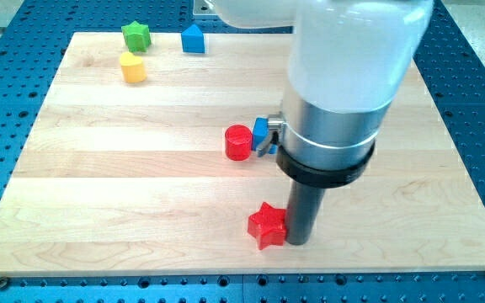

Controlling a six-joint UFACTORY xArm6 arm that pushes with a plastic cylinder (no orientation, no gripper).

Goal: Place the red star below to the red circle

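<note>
The red star [266,225] lies near the view's bottom, a little right of the middle of the wooden board [99,185]. The red circle [237,142], a short cylinder, stands above it, slightly to the left. My tip [297,242] rests on the board right against the star's right side. The arm's wide white and grey body hangs above the tip and hides the board behind it.
A blue block [262,133] touches the red circle's right side, partly hidden by the arm. A green star [135,35], a yellow block [132,67] and a blue triangular block [193,39] sit near the view's top left. Blue perforated table surrounds the board.
</note>
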